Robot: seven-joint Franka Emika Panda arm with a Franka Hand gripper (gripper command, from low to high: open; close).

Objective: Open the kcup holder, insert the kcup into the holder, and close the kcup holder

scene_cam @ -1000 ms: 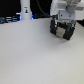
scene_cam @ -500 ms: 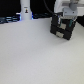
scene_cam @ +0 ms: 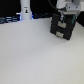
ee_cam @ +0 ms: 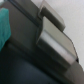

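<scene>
While my arm has risen to the top of the black boxy kcup holder (scene_cam: 63, 26) at upper right, I cannot tell the gripper (scene_cam: 63, 20) opening; drawer seemingly shut

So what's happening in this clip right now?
A single robot arm is working at the kcup holder, a black boxy unit with two stacked front panels standing on a white table. The gripper is at the top of the holder, on the exterior view's right. The wrist view shows a grey handle on a dark panel up close. Whether the gripper is closed on anything cannot be told, and no pod is visible.
</scene>
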